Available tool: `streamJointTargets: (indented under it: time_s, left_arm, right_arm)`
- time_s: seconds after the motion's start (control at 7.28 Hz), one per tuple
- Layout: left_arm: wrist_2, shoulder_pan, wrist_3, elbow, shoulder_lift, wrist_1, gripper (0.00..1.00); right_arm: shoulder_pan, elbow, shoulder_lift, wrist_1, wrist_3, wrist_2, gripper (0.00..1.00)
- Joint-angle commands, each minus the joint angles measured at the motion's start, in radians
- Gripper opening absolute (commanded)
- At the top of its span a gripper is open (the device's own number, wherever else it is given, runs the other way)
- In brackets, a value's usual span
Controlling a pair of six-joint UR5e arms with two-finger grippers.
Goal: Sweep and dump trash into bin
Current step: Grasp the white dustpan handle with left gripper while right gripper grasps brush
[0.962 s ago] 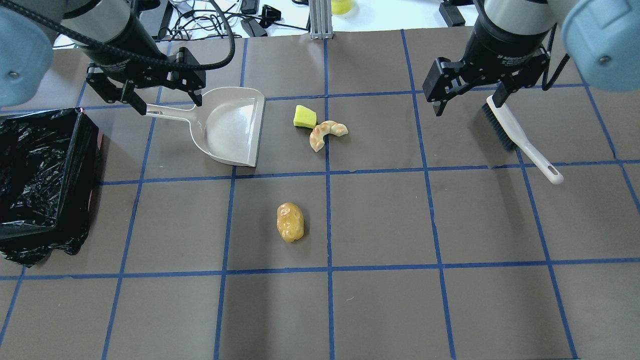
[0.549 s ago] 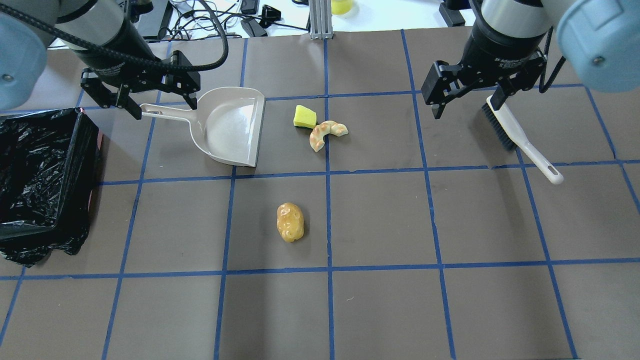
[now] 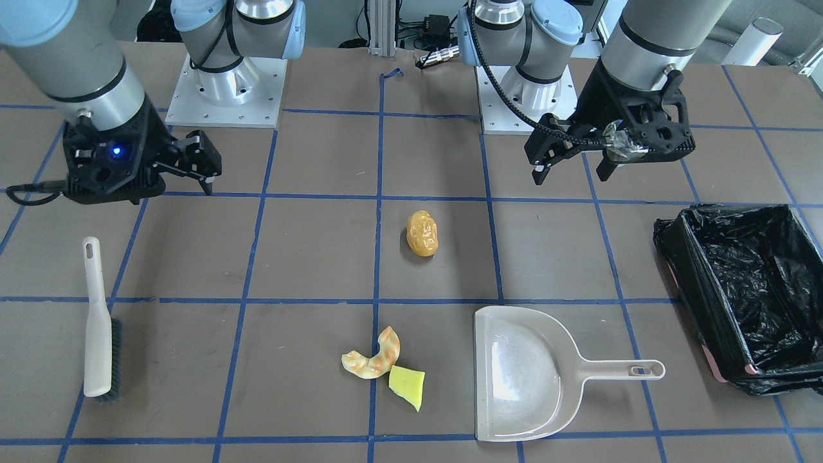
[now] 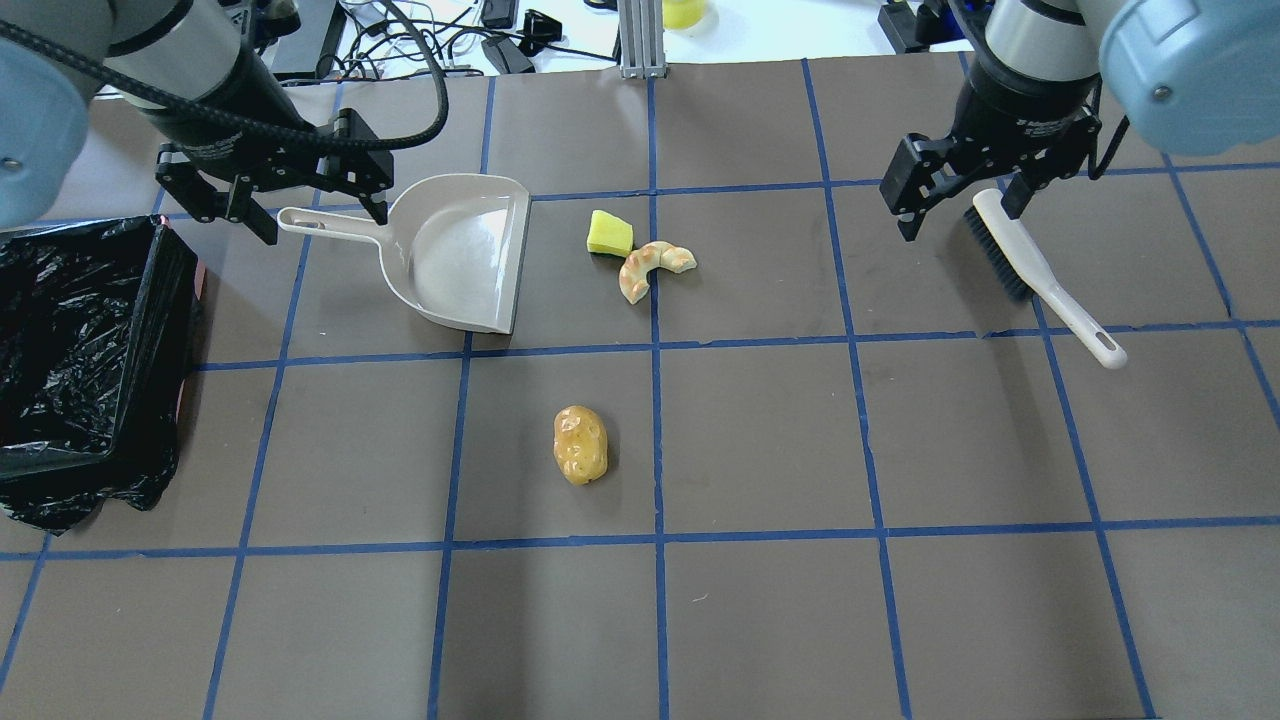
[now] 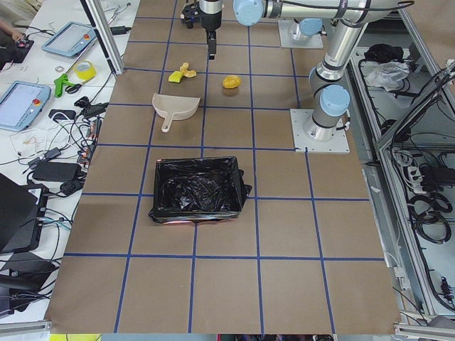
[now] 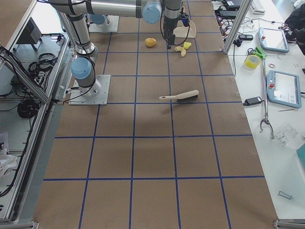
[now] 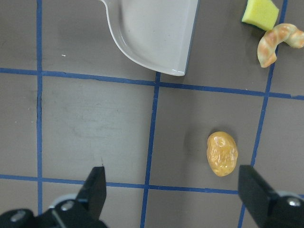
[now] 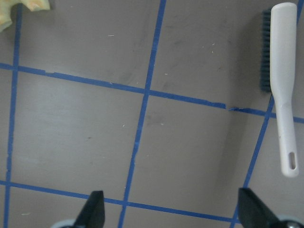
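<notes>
As seen from overhead: left gripper [image 4: 325, 222] with jaws spread wide, gripping nothing, poised high over bare table, clear of the beige dustpan [image 4: 465, 255]; right gripper [image 4: 958, 220] likewise spread and empty, high over bare table beside the white brush [image 4: 1040, 275]. On the table [image 4: 760, 430], yellow wedge [image 4: 610, 233] touching the croissant-like piece [image 4: 652, 268], both just beside the dustpan's open mouth; potato-like lump [image 4: 580, 444] alone, well apart, nearer the robot. At the left edge, black-lined bin [image 4: 165, 290], near the dustpan handle.

From across the table: both grippers raised off the surface, touching neither dustpan nor brush; all three pieces outside the bin, dustpan flat between wedge and bin.

From the left end: bin nearest, then dustpan, then trash. From the right end: brush nearest, trash and dustpan beyond.

On the left wrist camera: two black fingertips far apart at the bottom edge, only bare table between; lump above them, dustpan mouth at the top, wedge and croissant piece in the upper right corner.

On the right wrist camera: fingertips equally far apart, empty; brush along the right edge, handle end lowest, a bit of the croissant piece in the upper left corner.
</notes>
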State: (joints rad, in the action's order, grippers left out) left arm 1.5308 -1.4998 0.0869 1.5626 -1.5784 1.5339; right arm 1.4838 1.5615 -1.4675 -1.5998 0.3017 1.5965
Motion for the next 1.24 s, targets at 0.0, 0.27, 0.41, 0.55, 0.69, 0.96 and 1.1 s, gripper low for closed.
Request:
streamJointTargets:
  time_s: [0.0, 0.27, 0.41, 0.55, 0.69, 0.96, 1.1]
  left_arm:
    - [0.005, 0.102, 0.089, 0.043, -0.031, -0.009, 1.0]
    - [0.011, 0.127, 0.445, 0.072, -0.057, -0.202, 1.0]
    - [0.012, 0.13, 0.511, 0.105, -0.074, -0.252, 1.0]
    - [0.017, 0.136, 0.572, 0.129, -0.104, -0.367, 1.0]
    - [0.016, 0.136, 0.691, 0.148, -0.142, -0.449, 1.0]
    - [0.02, 0.136, 0.884, 0.126, -0.195, -0.457, 1.0]
    - [0.022, 0.136, 0.959, 0.113, -0.221, -0.459, 1.0]
  right_arm:
    - [-0.139, 0.044, 0.076, -0.095, 0.251, 0.066, 0.99]
    - [-0.239, 0.142, 0.128, -0.236, 0.439, 0.086, 0.96]
    - [-0.275, 0.2, 0.15, -0.305, 0.527, 0.086, 0.93]
    - [-0.301, 0.25, 0.159, -0.381, 0.577, 0.088, 0.92]
    - [-0.309, 0.276, 0.167, -0.42, 0.62, 0.089, 0.91]
    - [-0.31, 0.281, 0.194, -0.425, 0.631, 0.115, 0.86]
    - [-0.31, 0.281, 0.206, -0.425, 0.633, 0.126, 0.82]
